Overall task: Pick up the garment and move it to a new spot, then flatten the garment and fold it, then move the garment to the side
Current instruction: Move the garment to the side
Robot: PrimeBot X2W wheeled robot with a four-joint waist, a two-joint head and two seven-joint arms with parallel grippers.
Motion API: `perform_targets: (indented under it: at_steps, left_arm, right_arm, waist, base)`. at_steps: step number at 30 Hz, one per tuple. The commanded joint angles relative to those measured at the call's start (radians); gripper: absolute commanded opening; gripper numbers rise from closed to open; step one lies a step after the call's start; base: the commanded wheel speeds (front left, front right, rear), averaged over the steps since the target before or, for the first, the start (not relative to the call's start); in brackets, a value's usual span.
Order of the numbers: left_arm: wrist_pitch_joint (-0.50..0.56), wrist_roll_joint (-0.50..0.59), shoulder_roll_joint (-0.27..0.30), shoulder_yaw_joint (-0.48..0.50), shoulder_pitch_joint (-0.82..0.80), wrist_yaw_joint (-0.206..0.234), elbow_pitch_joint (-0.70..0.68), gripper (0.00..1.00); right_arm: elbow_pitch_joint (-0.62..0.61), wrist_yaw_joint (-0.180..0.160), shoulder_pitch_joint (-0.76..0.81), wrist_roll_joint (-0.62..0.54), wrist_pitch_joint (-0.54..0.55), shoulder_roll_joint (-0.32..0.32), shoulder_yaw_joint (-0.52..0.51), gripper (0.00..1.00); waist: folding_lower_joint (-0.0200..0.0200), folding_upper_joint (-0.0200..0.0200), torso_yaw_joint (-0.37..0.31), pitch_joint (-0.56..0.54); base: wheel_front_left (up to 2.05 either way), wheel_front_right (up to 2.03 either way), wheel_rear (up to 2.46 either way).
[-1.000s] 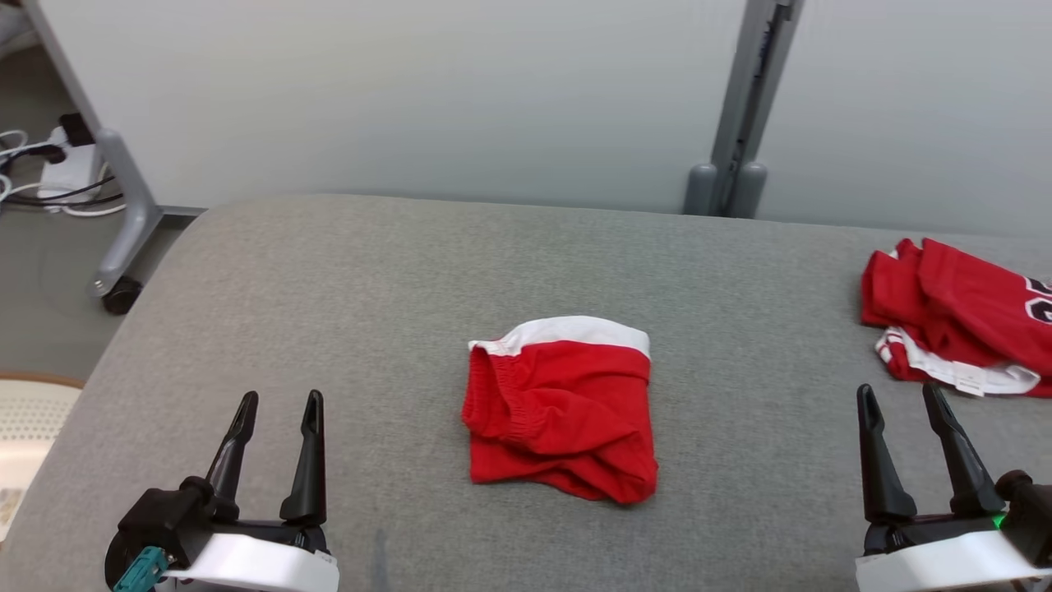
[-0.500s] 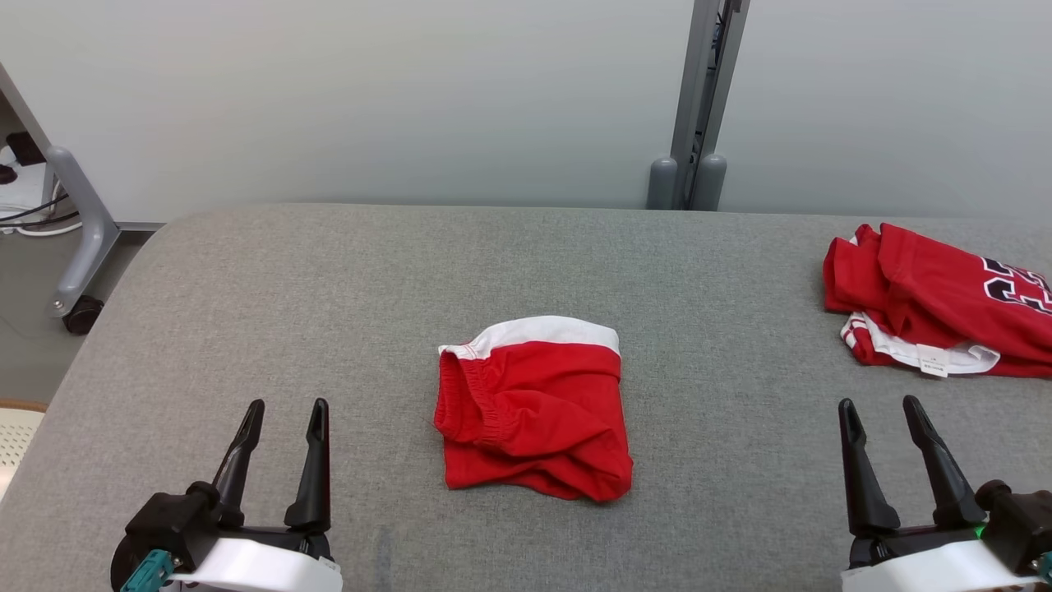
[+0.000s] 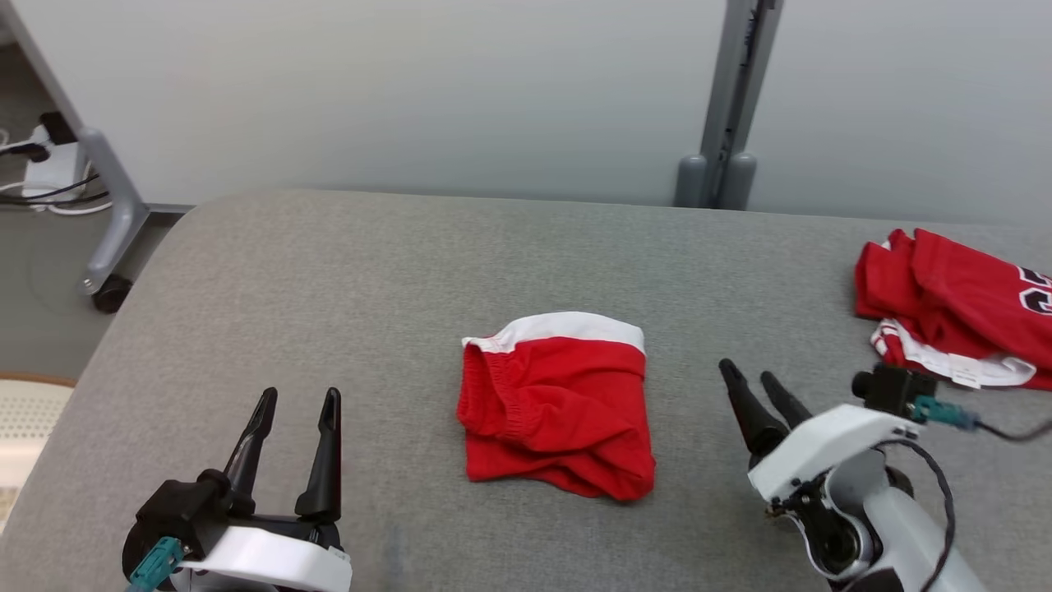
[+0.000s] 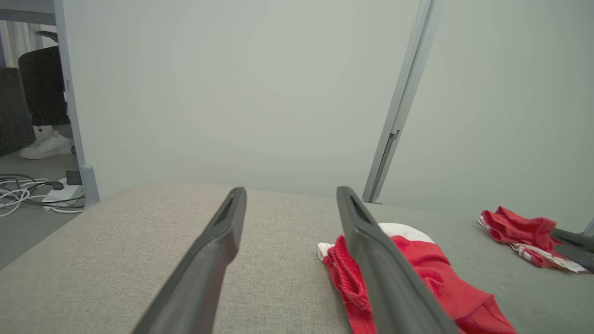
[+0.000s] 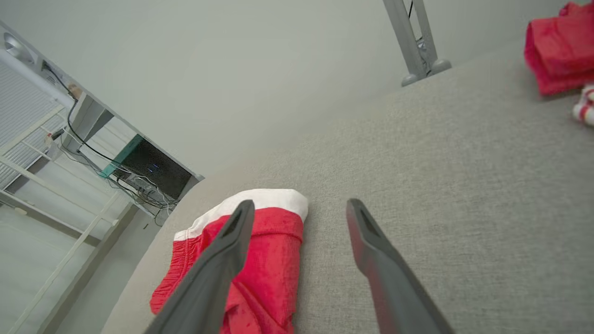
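The garment (image 3: 559, 411) is a pair of red shorts with a white band, folded into a rough square in the middle of the grey table (image 3: 370, 288). My right gripper (image 3: 746, 372) stands open just right of it, fingers angled toward its right edge and apart from the cloth. From the right wrist, the garment (image 5: 274, 260) lies behind the left finger of the open gripper (image 5: 300, 204). My left gripper (image 3: 300, 396) is open at the lower left, well clear of the shorts. In the left wrist view the garment (image 4: 427, 269) lies right of the open gripper (image 4: 291, 191).
A second red garment with black numbers (image 3: 953, 304) lies crumpled at the table's far right edge. A grey post (image 3: 723, 164) stands behind the table. A wheeled frame leg (image 3: 107, 271) and cables sit on the floor at left, and a pale basket (image 3: 25, 419) beside the table's left edge.
My right gripper has swung in from the lower right to stand close beside the garment's right side, still open. The head camera has shifted a little. The left gripper and the garment stay put.
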Motion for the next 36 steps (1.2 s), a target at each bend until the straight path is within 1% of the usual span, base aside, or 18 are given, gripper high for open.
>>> perform_targets:
  at_steps: [1, 3, 6, 9, 16, 21, 22, 23, 24, 25, 30, 32, 36]
  left_arm:
    - [0.000, -0.005, 0.005, 0.001, -0.013, -0.002, 0.003, 1.00]
    - [0.000, -0.009, 0.004, -0.003, -0.015, -0.002, 0.008, 1.00]
    - [0.000, -0.011, 0.005, -0.008, -0.021, -0.003, 0.012, 1.00]
    - [0.000, -0.013, 0.004, -0.013, -0.033, -0.004, 0.015, 1.00]
    - [0.000, -0.022, 0.005, -0.021, -0.053, -0.006, 0.016, 1.00]
    - [0.000, -0.023, 0.005, -0.019, -0.062, -0.006, 0.011, 1.00]
    - [0.000, -0.022, 0.004, -0.018, -0.064, -0.006, 0.010, 1.00]
    - [0.001, -0.022, 0.004, -0.017, -0.064, -0.006, 0.010, 1.00]
    - [0.001, -0.021, 0.005, -0.016, -0.065, -0.006, 0.010, 1.00]
    - [0.001, -0.020, 0.004, -0.015, -0.065, -0.006, 0.011, 1.00]
    - [0.001, -0.014, 0.005, -0.013, -0.070, -0.006, 0.013, 1.00]
    - [0.001, -0.012, 0.004, -0.011, -0.066, -0.005, 0.010, 1.00]
    - [0.001, -0.009, 0.004, -0.010, -0.058, -0.007, 0.006, 1.00]
  right_arm:
    - [0.049, 0.002, -0.029, 0.029, 0.051, -0.005, 0.015, 1.00]
    - [0.113, 0.002, -0.079, 0.085, 0.113, -0.005, 0.020, 1.00]
    - [0.227, 0.002, -0.142, 0.139, 0.214, -0.005, 0.027, 1.00]
    - [0.320, 0.002, -0.204, 0.160, 0.295, -0.004, 0.042, 1.00]
    - [0.447, 0.002, -0.280, 0.228, 0.403, -0.004, 0.047, 1.00]
    - [0.462, 0.002, -0.294, 0.269, 0.414, 0.000, 0.064, 1.00]
    - [0.451, 0.002, -0.294, 0.273, 0.412, 0.000, 0.073, 0.85]
    - [0.444, 0.002, -0.292, 0.281, 0.406, 0.000, 0.080, 0.44]
    - [0.438, 0.002, -0.290, 0.287, 0.402, 0.000, 0.087, 0.21]
    - [0.432, 0.002, -0.289, 0.292, 0.394, -0.001, 0.095, 0.00]
    - [0.401, 0.002, -0.295, 0.299, 0.359, -0.001, 0.135, 0.00]
    - [0.373, 0.002, -0.302, 0.297, 0.338, -0.009, 0.159, 0.00]
    - [0.296, 0.002, -0.320, 0.292, 0.313, -0.052, 0.222, 0.00]
  waist:
    - [0.0000, 0.0000, 0.022, 0.005]
    - [0.0000, 0.0000, 0.039, 0.007]
    - [0.0000, 0.0000, 0.064, 0.014]
    - [0.0000, 0.0000, 0.090, 0.027]
    - [0.0000, 0.0000, 0.142, 0.066]
    - [0.0000, 0.0000, 0.159, 0.084]
    - [0.0000, 0.0000, 0.160, 0.086]
    - [0.0000, 0.0000, 0.160, 0.088]
    - [0.0000, 0.0000, 0.159, 0.090]
    - [0.0000, 0.0000, 0.157, 0.091]
    - [0.0000, 0.0000, 0.138, 0.091]
    - [0.0000, 0.0000, 0.121, 0.088]
    - [0.0000, 0.0000, 0.068, 0.084]
  base:
    - [0.00, 0.00, 0.00]
    - [0.00, 0.00, 0.00]
    - [0.00, 0.00, 0.00]
    - [0.00, 0.00, 0.00]
    - [0.00, 0.00, 0.00]
    - [0.00, 0.00, 0.00]
    - [0.00, 0.00, 0.00]
    - [0.00, 0.00, 0.00]
    - [0.00, 0.00, 0.00]
    - [0.00, 0.00, 0.00]
    - [0.00, 0.00, 0.00]
    - [0.00, 0.00, 0.00]
    - [0.00, 0.00, 0.00]
